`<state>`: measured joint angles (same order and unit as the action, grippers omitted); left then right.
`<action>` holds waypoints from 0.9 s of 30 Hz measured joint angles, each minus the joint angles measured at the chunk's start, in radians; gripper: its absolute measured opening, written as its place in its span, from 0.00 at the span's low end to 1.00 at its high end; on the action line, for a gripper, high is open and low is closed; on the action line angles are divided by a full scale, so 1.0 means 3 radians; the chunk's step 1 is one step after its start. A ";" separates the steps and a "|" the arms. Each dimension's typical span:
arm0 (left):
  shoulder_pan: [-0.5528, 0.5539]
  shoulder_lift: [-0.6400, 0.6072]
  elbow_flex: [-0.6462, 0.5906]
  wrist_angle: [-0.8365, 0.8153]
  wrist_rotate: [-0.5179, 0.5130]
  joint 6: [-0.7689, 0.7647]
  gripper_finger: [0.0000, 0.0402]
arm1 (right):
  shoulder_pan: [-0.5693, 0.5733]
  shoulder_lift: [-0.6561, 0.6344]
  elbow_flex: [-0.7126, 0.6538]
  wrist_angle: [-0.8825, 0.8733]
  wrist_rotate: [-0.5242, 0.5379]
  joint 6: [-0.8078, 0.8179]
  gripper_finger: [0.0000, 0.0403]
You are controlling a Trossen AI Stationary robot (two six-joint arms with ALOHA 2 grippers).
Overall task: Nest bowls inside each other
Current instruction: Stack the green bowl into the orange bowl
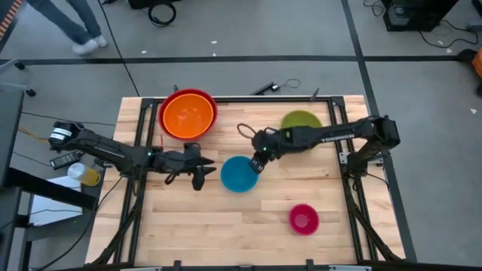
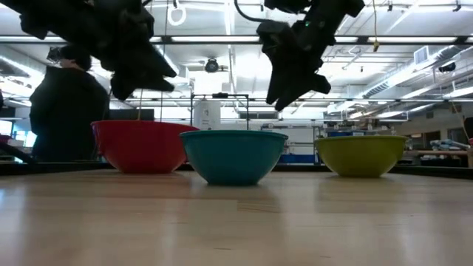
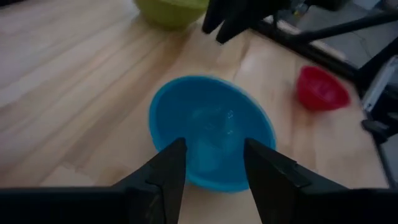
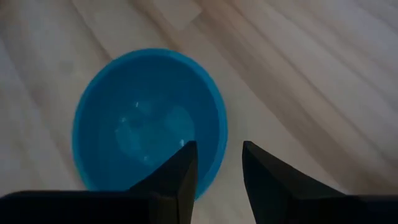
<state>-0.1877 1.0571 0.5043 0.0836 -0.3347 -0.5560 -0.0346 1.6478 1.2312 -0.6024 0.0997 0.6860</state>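
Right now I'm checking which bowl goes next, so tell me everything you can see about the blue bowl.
The blue bowl is round, glossy, plastic-looking and empty. It stands upright on the wooden table near the middle, apart from the other bowls. Nothing touches it: the right gripper hovers open over its rim, and the left gripper hangs open beside it.
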 joint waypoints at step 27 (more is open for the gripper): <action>0.0035 0.0044 0.0000 0.0058 -0.0001 -0.0381 0.40 | -0.0795 -0.0016 -0.0064 -0.1207 0.0471 -0.0467 0.33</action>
<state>-0.1771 1.0704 0.5041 0.1009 -0.3351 -0.6702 -0.2730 1.6430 1.2119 -0.9645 0.2409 0.5460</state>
